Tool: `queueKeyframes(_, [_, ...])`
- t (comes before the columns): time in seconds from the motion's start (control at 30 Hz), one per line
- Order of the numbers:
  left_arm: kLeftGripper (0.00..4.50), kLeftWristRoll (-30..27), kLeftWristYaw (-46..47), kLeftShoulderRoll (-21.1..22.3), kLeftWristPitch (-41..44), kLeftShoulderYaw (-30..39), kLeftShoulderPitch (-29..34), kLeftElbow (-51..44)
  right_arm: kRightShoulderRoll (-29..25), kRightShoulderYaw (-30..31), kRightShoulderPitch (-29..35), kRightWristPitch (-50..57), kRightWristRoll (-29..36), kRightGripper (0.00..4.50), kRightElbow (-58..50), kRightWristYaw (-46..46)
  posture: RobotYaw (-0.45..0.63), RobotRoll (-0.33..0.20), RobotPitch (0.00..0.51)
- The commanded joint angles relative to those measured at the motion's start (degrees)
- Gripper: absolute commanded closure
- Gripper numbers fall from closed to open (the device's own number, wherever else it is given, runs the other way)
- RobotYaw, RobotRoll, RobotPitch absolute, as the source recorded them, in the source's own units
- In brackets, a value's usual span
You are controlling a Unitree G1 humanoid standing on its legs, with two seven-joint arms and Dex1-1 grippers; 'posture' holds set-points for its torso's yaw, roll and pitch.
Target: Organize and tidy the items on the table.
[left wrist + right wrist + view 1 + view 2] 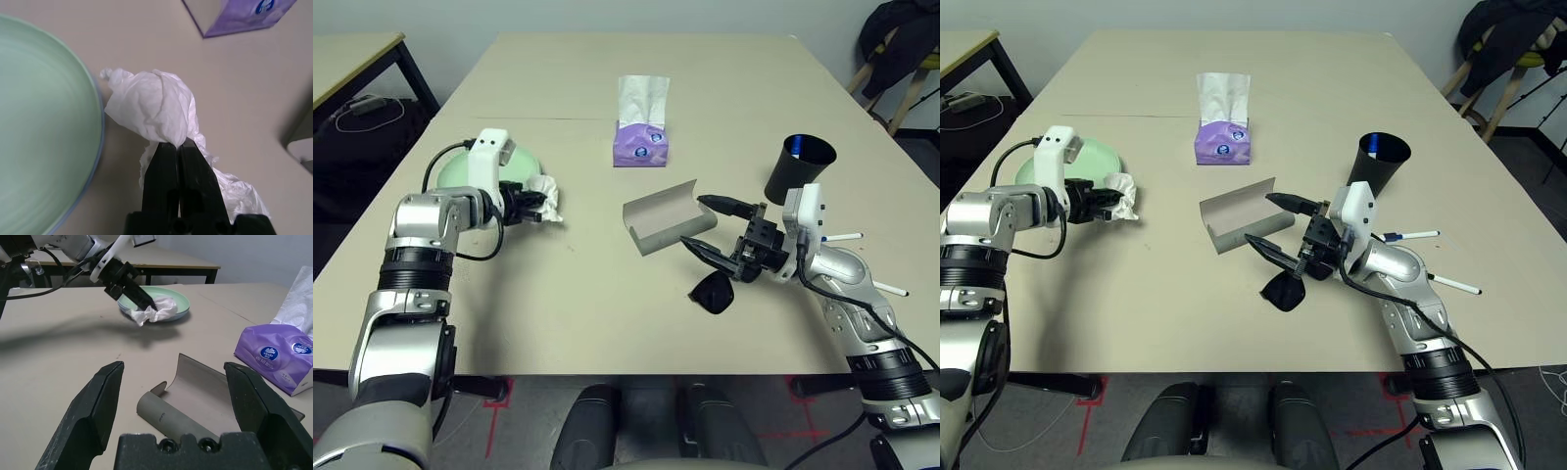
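Note:
My left gripper (536, 204) is shut on the crumpled white tissue (151, 110), just off the edge of the green plate (458, 172) at the table's left. A pale blue rim shows under that plate's edge. The grey glasses case (668, 217) lies open in the middle of the table (578, 294). My right gripper (693, 221) is open beside the case's right end, with nothing between its fingers. The black sunglasses (713, 292) lie just below it. The black cup (800, 166) stands at the right, and two white pens (842, 238) lie behind my right wrist.
A purple tissue box (640, 145) with a white tissue sticking up stands behind the case. A side table (357, 59) stands at the far left, a chair with dark clothing (901, 49) at the far right. Bare tabletop lies between plate and case.

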Motion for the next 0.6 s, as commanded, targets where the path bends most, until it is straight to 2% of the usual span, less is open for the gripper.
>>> queueKeyframes(0.03, [4.47,-1.2,3.6,-1.1,1.9,3.1,-3.1,-1.8,0.9,-1.6,-0.5,-0.2,0.8,0.0,1.1,-1.0,0.06,0.0,0.097])
queueKeyframes(0.17, [4.47,0.1,8.1,-1.5,-0.5,5.3,-5.1,0.9,2.1,-1.9,-0.6,0.3,1.1,0.0,1.0,-1.9,0.07,0.0,0.097])
queueKeyframes(0.47, [4.47,1.9,24.5,-1.4,-12.9,14.2,-10.2,19.2,2.8,-1.6,0.1,0.4,0.7,0.0,0.2,-2.2,0.08,0.0,0.092])
queueKeyframes(0.6, [4.47,2.9,26.5,-1.8,-18.9,14.0,-10.4,25.1,3.3,-1.2,0.5,0.6,0.6,0.0,-0.4,-2.7,0.07,0.0,0.093])
